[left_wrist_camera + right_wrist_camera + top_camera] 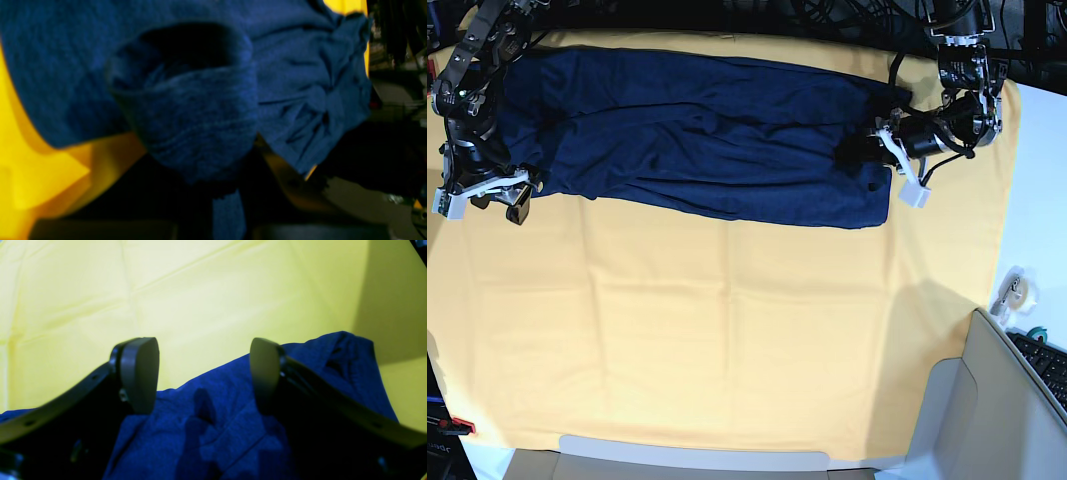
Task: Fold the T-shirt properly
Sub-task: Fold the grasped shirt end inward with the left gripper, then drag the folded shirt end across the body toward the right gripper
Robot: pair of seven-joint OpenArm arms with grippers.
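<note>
Base view shows the T-shirt (pixel 697 140) spread as a long dark navy band across the far part of the desk, lying on the yellow table cloth (pixel 727 340) that covers nearly the whole surface. One end of the shirt reaches the left gripper (pixel 879 150) on this view's right side, the other end lies by the right gripper (pixel 489 196) on the view's left.

At the right gripper, the wrist camera looks between two dark rounded fingers (pixel 140 373) that stand wide apart with nothing between them. Blue fabric lies beneath and behind them, its rumpled edge resting on the yellow cloth.

At the left gripper, the wrist view is filled with blue knit at close range: a bunched fold bulges toward the lens, with a strip of fabric running down toward the bottom edge. The fingers themselves are hidden in darkness there. In the base view this gripper sits right at the shirt's end; it has closed on the cloth.

A grey chair back (pixel 987 410) stands at the desk's near corner.
</note>
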